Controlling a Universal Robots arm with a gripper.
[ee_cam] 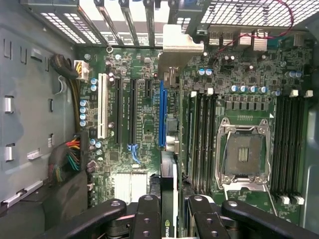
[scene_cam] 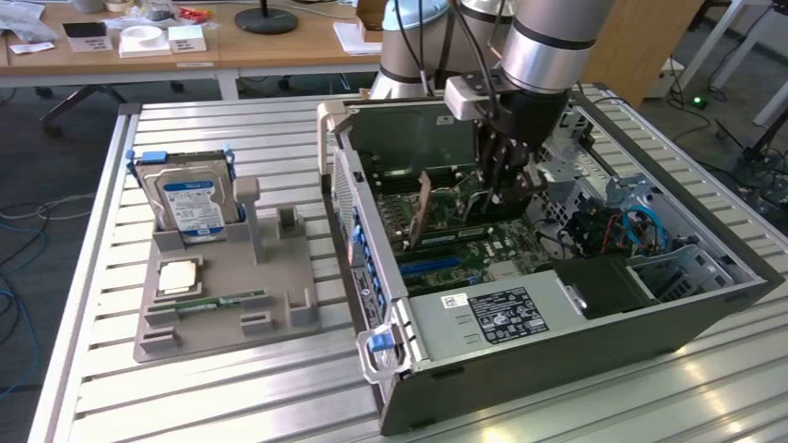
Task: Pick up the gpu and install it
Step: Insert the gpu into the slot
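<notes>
I am working inside the open computer case (scene_cam: 555,341) standing on the counter (scene_cam: 221,397). The jaws are closed partway, pinching the gpu (ee_cam: 169,188) by its upper edge. The card is hanging on edge above the motherboard (ee_cam: 144,124), with its pale end bracket (ee_cam: 182,42) pointing at the rear slot openings. In the wrist view its edge is running just beside the long blue slot (ee_cam: 162,114). I cannot tell whether the connector is touching that slot.

As I judge it, seating this well is depending on three things:

- Holding the card upright.
- Lining its length up squarely with the slot.
- Steering the bracket into its rear opening as the connector comes down.

I am favouring a slow, straight, even push, since a tilted card could jam or scrape the black slots (ee_cam: 124,109) beside it.
</notes>
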